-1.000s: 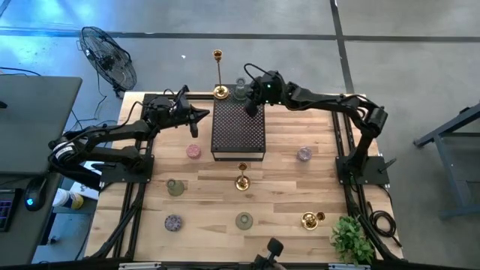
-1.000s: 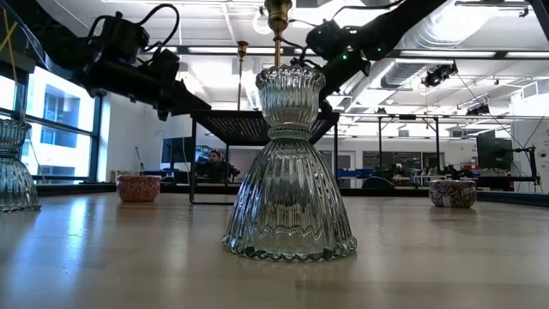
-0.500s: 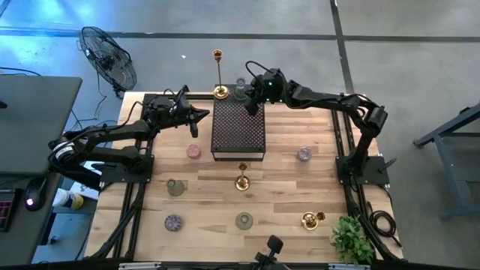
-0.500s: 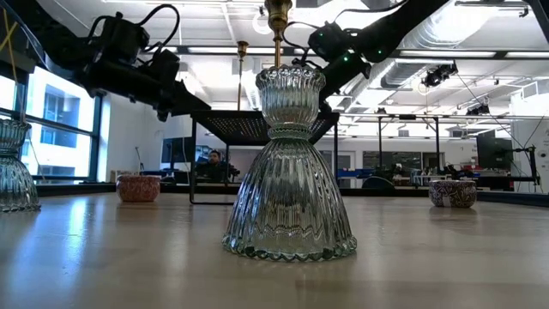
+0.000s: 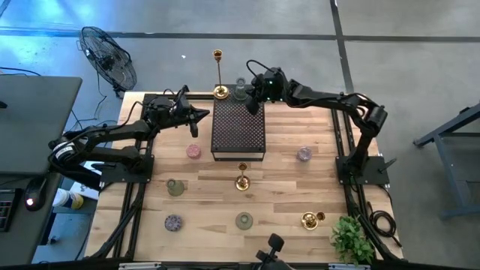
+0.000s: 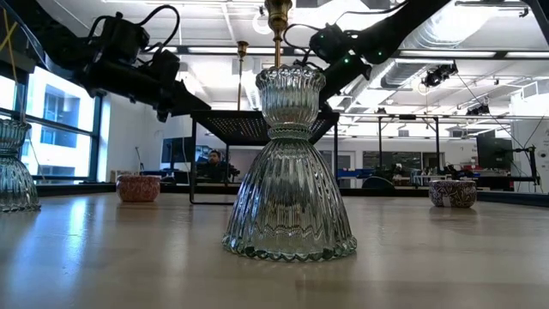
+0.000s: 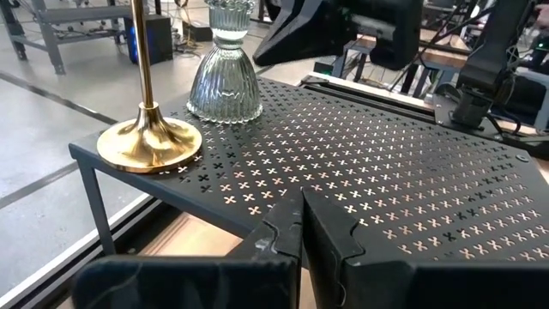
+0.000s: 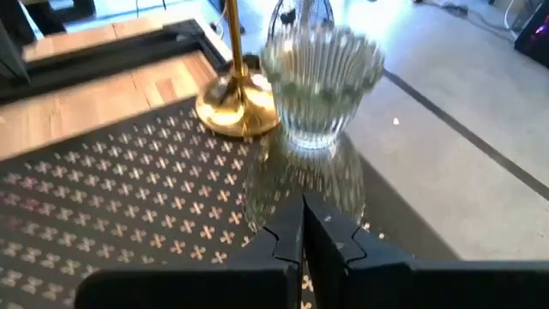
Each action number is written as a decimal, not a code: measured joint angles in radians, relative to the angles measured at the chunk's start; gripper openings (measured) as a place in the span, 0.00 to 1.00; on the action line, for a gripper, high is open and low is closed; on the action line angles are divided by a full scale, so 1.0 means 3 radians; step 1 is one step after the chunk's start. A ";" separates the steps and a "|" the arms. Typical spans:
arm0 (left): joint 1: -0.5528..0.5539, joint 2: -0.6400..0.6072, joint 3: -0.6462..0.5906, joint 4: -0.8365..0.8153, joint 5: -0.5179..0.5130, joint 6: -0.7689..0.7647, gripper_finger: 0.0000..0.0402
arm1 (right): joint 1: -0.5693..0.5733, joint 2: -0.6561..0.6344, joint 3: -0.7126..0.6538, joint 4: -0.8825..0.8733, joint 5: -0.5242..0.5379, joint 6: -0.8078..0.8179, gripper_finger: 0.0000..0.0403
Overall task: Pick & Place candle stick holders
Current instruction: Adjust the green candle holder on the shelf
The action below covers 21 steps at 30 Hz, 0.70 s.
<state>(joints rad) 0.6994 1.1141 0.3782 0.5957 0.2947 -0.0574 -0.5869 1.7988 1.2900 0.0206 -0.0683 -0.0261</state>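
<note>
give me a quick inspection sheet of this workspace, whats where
Surface: wooden slat table, with a dark perforated stand near the far edge.
Job's things: tall gold candlestick and clear ribbed glass holder on the stand's far edge; short gold candlestick, pink cup, purple cup, green holders and others spread on the table.
Clutter: leafy plant at the near right corner.
Grippers: left hand shut, beside the stand's left edge; right hand shut, over the stand near the glass holder.
Cables: black leads along the right arm's base.
Surroundings: floor fan, laptop to the left.
</note>
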 joint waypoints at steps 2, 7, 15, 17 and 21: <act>0.0000 0.0000 0.0000 0.0001 -0.0001 0.0000 0.00 | -0.0009 0.0007 -0.0006 -0.0021 -0.0035 -0.0001 0.00; 0.0000 0.0000 -0.0001 0.0000 -0.0007 -0.0001 0.00 | -0.0032 -0.0012 0.0236 -0.0474 -0.0058 -0.0004 0.00; 0.0000 0.0000 -0.0001 -0.0001 -0.0006 -0.0001 0.00 | -0.0030 0.0016 0.0397 -0.0973 -0.0120 -0.0017 0.00; 0.0000 0.0000 -0.0001 -0.0001 -0.0006 0.0000 0.00 | -0.0031 0.0062 0.0357 -0.0967 -0.0124 -0.0013 0.00; 0.0000 0.0000 -0.0001 -0.0001 -0.0005 -0.0001 0.00 | -0.0031 0.0102 0.0343 -0.0746 -0.0181 0.0006 0.00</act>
<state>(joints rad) 0.6996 1.1141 0.3779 0.5953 0.2932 -0.0576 -0.5961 1.8293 1.3929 -0.2031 -0.1225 -0.0244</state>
